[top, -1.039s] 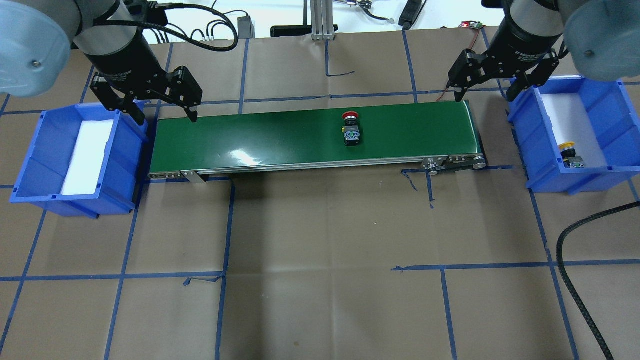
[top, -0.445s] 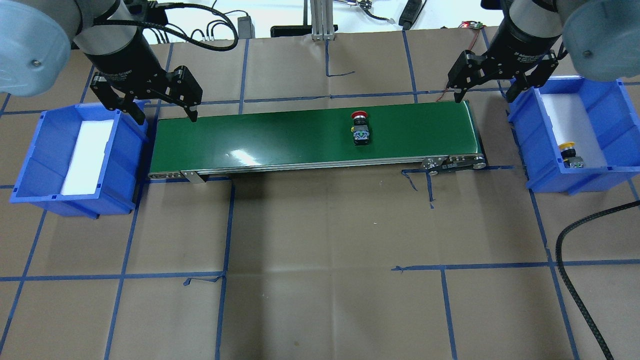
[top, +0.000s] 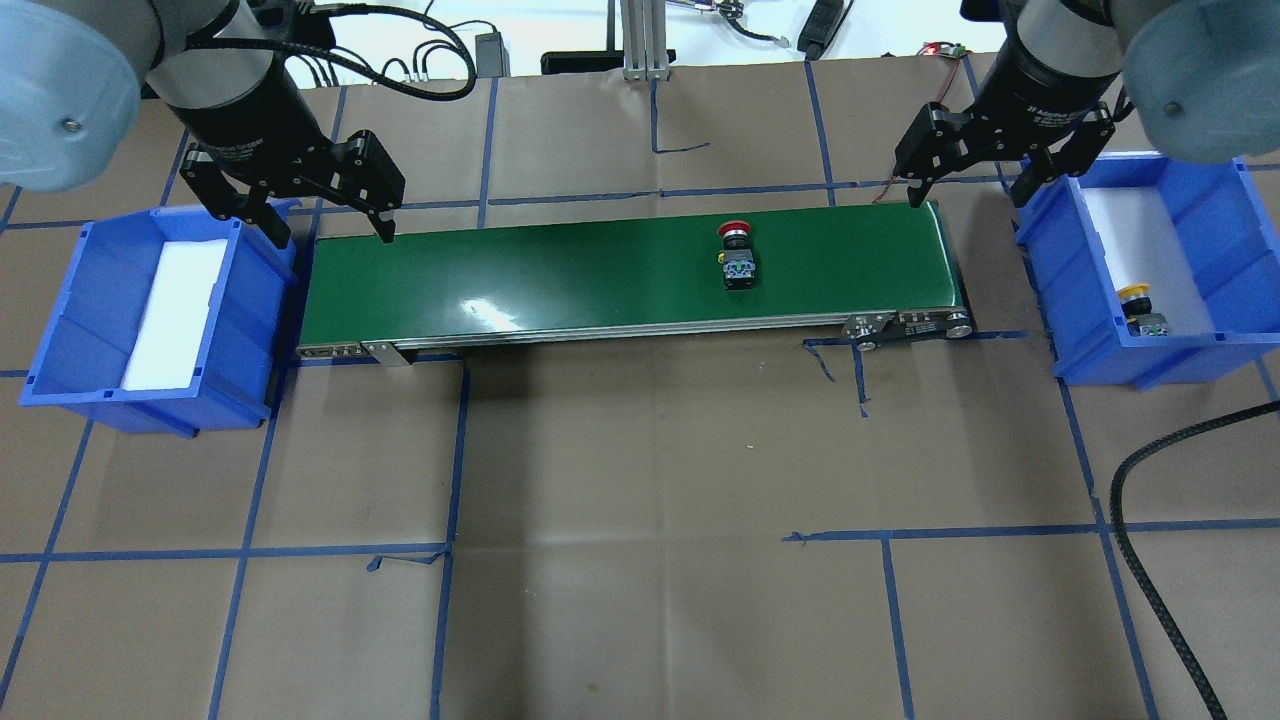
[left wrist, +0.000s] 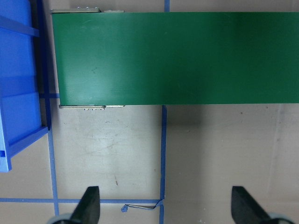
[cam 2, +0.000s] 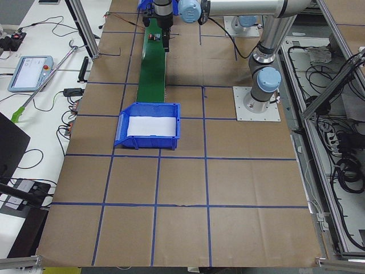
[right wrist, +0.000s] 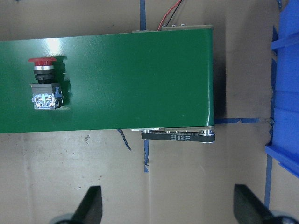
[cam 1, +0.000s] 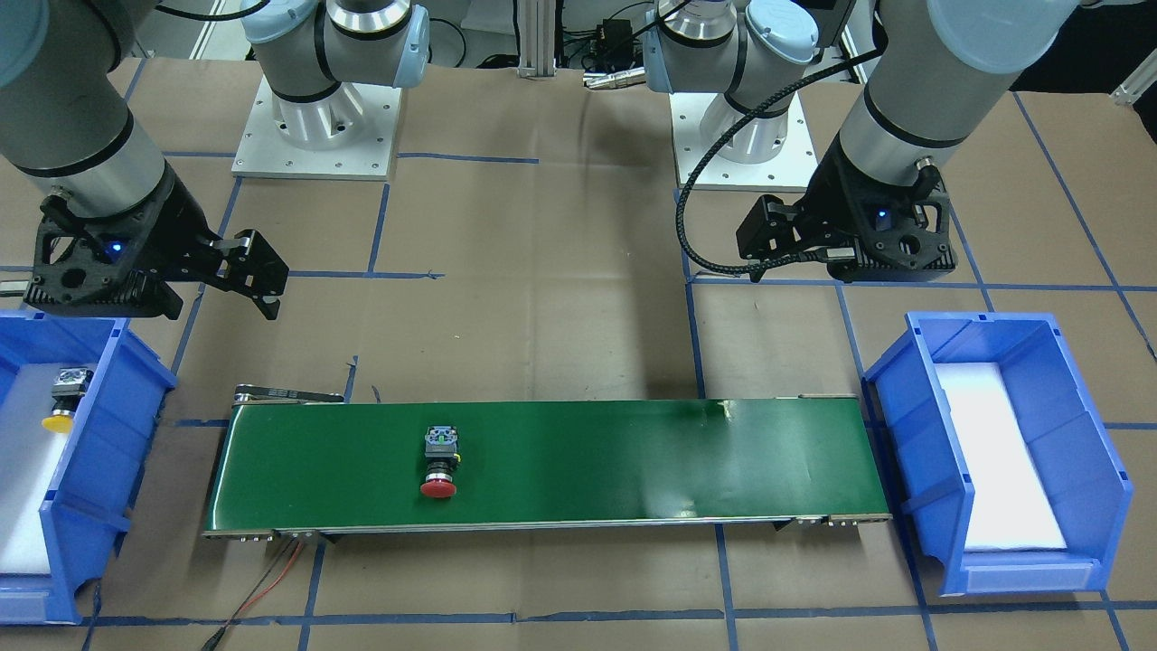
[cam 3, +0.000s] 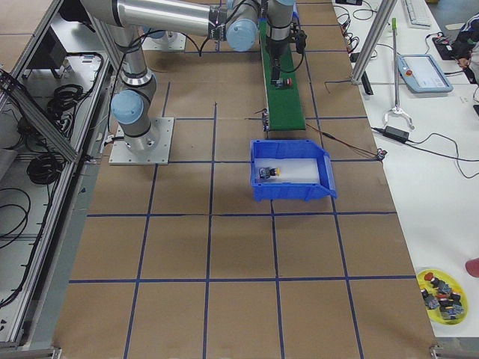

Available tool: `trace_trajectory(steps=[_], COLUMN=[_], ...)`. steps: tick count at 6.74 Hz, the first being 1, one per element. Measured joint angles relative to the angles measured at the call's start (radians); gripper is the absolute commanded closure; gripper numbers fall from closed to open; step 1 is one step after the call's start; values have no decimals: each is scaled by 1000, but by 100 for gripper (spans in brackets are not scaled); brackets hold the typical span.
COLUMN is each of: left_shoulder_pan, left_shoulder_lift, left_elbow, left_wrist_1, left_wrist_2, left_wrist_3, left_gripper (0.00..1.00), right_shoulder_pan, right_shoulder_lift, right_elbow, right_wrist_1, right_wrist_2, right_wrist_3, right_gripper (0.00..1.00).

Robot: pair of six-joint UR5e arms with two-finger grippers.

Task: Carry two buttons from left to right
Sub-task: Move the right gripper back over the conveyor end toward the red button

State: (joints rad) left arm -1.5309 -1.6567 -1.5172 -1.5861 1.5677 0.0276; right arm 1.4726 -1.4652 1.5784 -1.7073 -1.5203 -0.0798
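The red-capped button [top: 737,255], with black collar and grey block, lies sideways on the green belt [top: 560,280], right of centre in the overhead view. The yellow-capped button [top: 1140,310] lies in the right-edge bin [top: 1150,362]. The left gripper [top: 334,238] and the right gripper [top: 967,200] both stand spread apart, empty.

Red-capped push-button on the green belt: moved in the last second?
Yes. In the overhead view the red-capped push-button has shifted rightward along the green conveyor belt, closer to its fixed right end.

Bright, even light from above. A white glare patch sits on the green belt [top: 620,275], left of centre in the overhead view. Soft shadows lie on the brown table [top: 640,450] just below it. Arm joints [top: 60,90] in the upper corners are blurred. On the left gripper [left wrist: 166,205], the fingertips [left wrist: 91,205] look soft.
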Motion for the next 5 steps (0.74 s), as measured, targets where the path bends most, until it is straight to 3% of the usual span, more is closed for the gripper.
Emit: trace_trajectory(steps=[5], left_shoulder_pan=[0], left_shoulder_lift=[0], left_elbow=[0], left_wrist_1=[0], left_wrist_2=[0], left_wrist_3=[0], left_gripper=[0], right_shoulder_pan=[11], right_shoulder_lift=[89], right_elbow=[3], right_wrist_1=[-63], right_wrist_2=[12], right_wrist_3=[23], right_gripper=[0])
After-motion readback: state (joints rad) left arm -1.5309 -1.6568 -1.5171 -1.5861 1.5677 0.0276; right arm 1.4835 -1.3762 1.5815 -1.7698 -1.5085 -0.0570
